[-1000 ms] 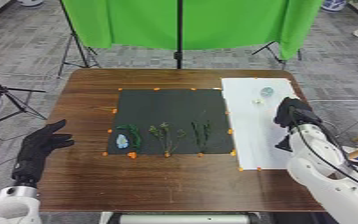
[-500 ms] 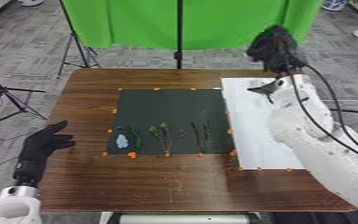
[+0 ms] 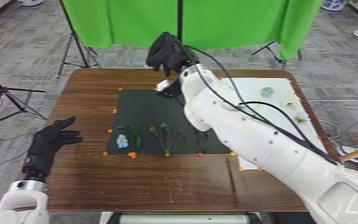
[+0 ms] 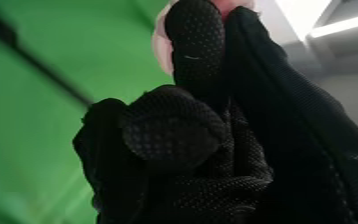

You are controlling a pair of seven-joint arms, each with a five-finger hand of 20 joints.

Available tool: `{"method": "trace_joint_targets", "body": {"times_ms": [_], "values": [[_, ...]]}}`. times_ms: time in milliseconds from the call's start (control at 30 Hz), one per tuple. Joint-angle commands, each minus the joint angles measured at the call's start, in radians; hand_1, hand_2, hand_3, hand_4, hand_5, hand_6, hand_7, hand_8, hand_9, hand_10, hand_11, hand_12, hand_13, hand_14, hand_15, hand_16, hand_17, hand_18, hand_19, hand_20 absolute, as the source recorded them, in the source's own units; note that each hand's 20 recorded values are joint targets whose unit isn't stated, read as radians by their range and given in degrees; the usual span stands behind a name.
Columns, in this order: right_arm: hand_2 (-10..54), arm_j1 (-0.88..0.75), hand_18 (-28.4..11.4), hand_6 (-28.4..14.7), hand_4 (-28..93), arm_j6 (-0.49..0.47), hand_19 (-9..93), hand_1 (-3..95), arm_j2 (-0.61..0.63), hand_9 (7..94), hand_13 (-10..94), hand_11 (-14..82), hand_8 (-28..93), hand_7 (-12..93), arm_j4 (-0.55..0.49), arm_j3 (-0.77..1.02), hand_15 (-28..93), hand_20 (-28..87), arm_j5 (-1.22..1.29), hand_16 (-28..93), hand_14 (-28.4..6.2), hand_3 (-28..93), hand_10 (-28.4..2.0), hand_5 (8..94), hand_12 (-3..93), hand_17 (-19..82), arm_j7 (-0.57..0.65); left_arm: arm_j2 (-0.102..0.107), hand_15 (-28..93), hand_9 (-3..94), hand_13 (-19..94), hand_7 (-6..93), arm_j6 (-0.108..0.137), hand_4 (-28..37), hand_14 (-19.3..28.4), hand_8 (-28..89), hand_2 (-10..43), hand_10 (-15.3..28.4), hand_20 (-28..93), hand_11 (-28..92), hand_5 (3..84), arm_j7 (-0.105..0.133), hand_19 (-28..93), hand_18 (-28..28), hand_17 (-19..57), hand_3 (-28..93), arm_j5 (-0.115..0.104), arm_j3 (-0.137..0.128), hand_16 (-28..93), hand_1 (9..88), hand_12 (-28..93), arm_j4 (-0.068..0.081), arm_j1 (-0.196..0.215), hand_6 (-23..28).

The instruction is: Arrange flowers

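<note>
"Where is the pale pink, rounded, petal-like piece (image 4: 162, 45) seen?"

"At the fingertips of the black-gloved right hand (image 3: 168, 52) – partly hidden behind them."

"Is it gripped?"

"It is pinched between the fingers, and the hand is held up by the far edge of the brown wooden table (image 3: 158, 185). The black-gloved left hand (image 3: 51, 141) is seen at the table's left side – fingers relaxed, apart."

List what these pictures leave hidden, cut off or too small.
Right wrist view: most of the pale pink thing, behind the black-gloved right robot hand and cut off by the edge.
Head view: part of the square black sheet, behind the white right arm.
Head view: the pale green thing's details; too small.
</note>
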Motion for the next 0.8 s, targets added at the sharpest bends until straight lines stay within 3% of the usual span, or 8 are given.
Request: {"method": "trace_joint_targets", "body": {"times_ms": [33, 133, 167, 267, 367, 433, 800], "values": [[-9.5, -0.03, -12.6, -2.3, -15, -0.108, 93, 61.7, -0.111, 92.2, 93, 12.0, 12, 24, 0.049, -0.085, 56, 55, -0.053, 39, -0.3, 58, -8.8, 79.3, 43.0, 65, 0.02, -0.004, 35, 53.6, 49, 10.7, 0.017, -28.3, 21.5, -6, 23.1, 16.3, 25, 27, 47.6, 0.011, 28, 16.3, 13.7, 62, -0.008, 0.017, -2, 20.7, 14, 0.011, -0.01, 4.7], [-9.5, -0.051, -12.6, -2.3, -15, -0.139, 93, 61.6, -0.12, 92.1, 93, 11.7, 12, 24, 0.059, -0.094, 56, 56, -0.064, 39, -0.3, 58, -8.7, 79.0, 43.0, 65, 0.029, -0.004, 35, 53.7, 49, 10.8, -0.002, -27.9, 21.4, -6, 25.8, 16.2, 25, 27, 47.6, 0.0, 29, 16.4, 13.8, 64, 0.001, 0.016, -2, 21.5, 14, 0.015, -0.023, 4.7], [-9.5, -0.054, -12.6, -2.3, -15, -0.139, 93, 61.5, -0.12, 92.1, 93, 11.5, 12, 24, 0.063, -0.1, 56, 56, -0.061, 38, -0.3, 58, -8.8, 78.8, 42.9, 65, 0.035, -0.003, 35, 53.8, 49, 10.9, -0.001, -21.4, 21.4, -6, 25.9, 16.2, 25, 27, 47.6, -0.003, 29, 16.4, 13.9, 66, 0.019, 0.02, -2, 25.1, 14, 0.018, -0.028, 4.8], [-9.5, -0.059, -12.8, -2.4, -16, -0.157, 93, 61.2, -0.124, 92.0, 93, 11.0, 12, 23, 0.074, -0.11, 56, 56, -0.058, 38, -0.3, 58, -8.8, 78.7, 42.6, 65, 0.042, -0.003, 35, 53.9, 49, 11.1, 0.005, -3.8, 21.1, -6, 20.5, 15.7, 24, 28, 47.3, 0.007, 28, 16.0, 14.1, 69, 0.008, 0.022, -2, 34.0, 14, 0.019, -0.028, 4.8], [-9.5, -0.063, -13.0, -2.4, -16, -0.166, 93, 61.0, -0.128, 91.8, 93, 10.5, 11, 23, 0.085, -0.117, 56, 56, -0.064, 38, -0.2, 59, -8.8, 78.5, 42.2, 64, 0.049, -0.002, 35, 53.9, 49, 11.6, 0.028, 1.6, 20.7, -7, 19.1, 15.5, 24, 28, 46.8, 0.017, 28, 15.9, 14.1, 70, 0.01, 0.028, -2, 36.2, 14, 0.02, -0.032, 4.7], [-9.5, -0.067, -13.0, -2.3, -16, -0.169, 93, 60.9, -0.132, 91.7, 93, 10.2, 11, 23, 0.091, -0.12, 56, 56, -0.071, 38, -0.3, 59, -8.8, 78.4, 41.9, 64, 0.053, -0.002, 35, 54.0, 49, 11.7, 0.045, 2.2, 20.7, -7, 19.3, 15.4, 24, 28, 46.7, 0.024, 28, 15.9, 14.1, 69, 0.001, 0.035, -2, 36.6, 14, 0.021, -0.033, 4.7], [-9.5, -0.07, -12.9, -2.4, -15, -0.158, 93, 59.9, -0.155, 90.6, 92, 8.9, 10, 21, 0.132, -0.142, 56, 56, -0.092, 38, -0.4, 60, -8.9, 77.7, 40.4, 64, 0.061, 0.0, 36, 54.2, 49, 12.1, 0.033, -5.8, 20.6, -7, 18.6, 15.4, 25, 29, 46.5, 0.019, 27, 15.6, 14.2, 66, 0.002, 0.04, -2, 32.6, 14, 0.022, -0.037, 4.8]]}}
